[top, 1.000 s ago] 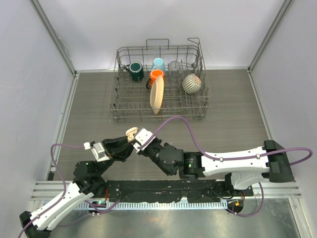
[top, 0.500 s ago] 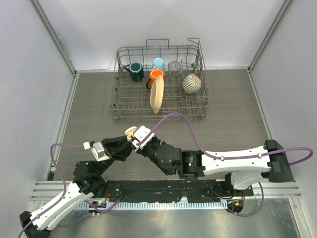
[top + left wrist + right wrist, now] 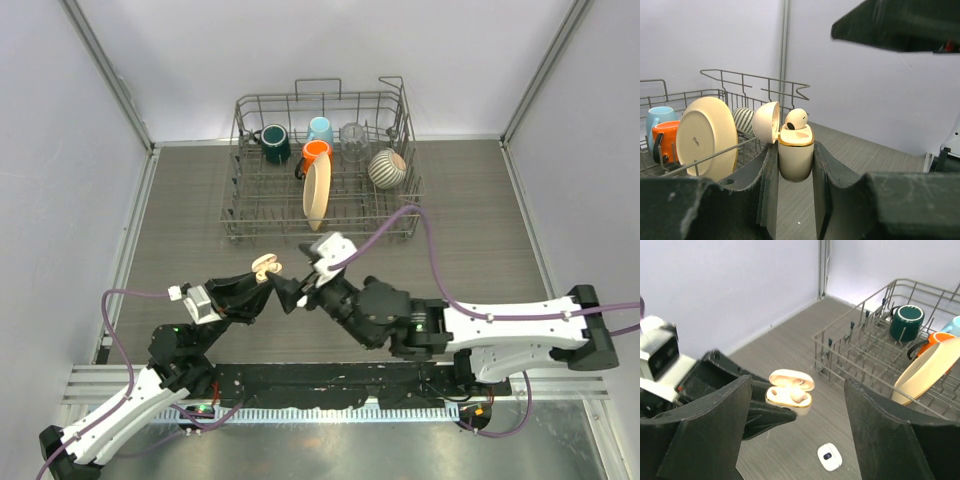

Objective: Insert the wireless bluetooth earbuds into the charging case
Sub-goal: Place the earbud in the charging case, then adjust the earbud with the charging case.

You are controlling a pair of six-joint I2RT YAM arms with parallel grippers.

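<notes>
My left gripper is shut on a cream charging case with a gold rim, held upright above the table, lid swung open. One white earbud sits in the case, its head sticking up. From above, the case is at the left gripper's tip. My right gripper hangs just right of it, open and empty. In the right wrist view the case and the earbud lie between and beyond the right gripper's spread fingers.
A small white rounded case with a dark spot lies on the table below the held case. A wire dish rack with mugs, a plate and a striped bowl stands at the back.
My right gripper has opened and moved up a little from the case, leaving an earbud in it. The left gripper and the case have stayed put.
</notes>
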